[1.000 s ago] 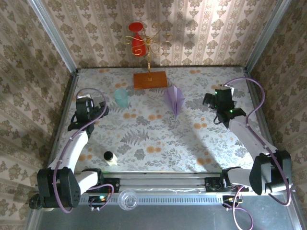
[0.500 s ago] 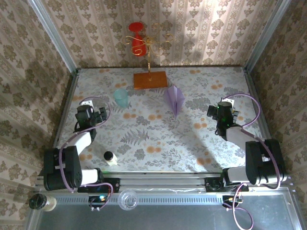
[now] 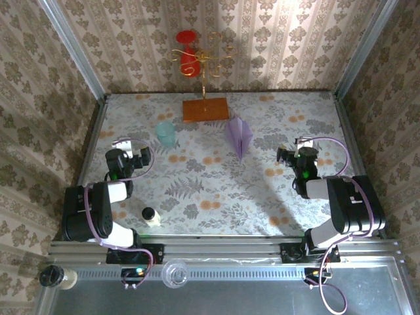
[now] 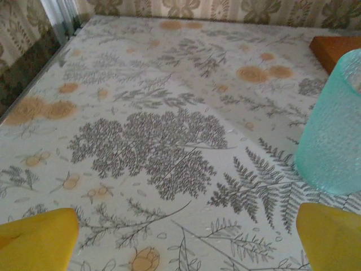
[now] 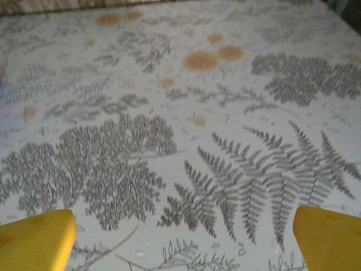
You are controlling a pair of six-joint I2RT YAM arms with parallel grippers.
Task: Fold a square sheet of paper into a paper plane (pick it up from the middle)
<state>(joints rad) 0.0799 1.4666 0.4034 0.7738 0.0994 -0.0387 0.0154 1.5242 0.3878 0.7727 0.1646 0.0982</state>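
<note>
Well, the paper plane [image 3: 239, 136] lies flat on the flowered table [image 3: 197, 190] — nose toward the arms, just beside the wooden board [image 3: 205, 109]. Both arms sit folded low. The left gripper [image 3: 139, 157] has its yellow fingertips [image 4: 36, 240] spread wide, the teal cup [image 4: 333, 130] near; the right gripper [image 3: 284, 156] gapes likewise — well apart from the plane.

The right gripper [image 5: 180, 243] holds its yellow fingertips [image 5: 34, 240] wide apart at the lower corners. Between and beyond them lies the table cover [image 5: 186, 141], printed with grey ferns and orange blooms.
</note>
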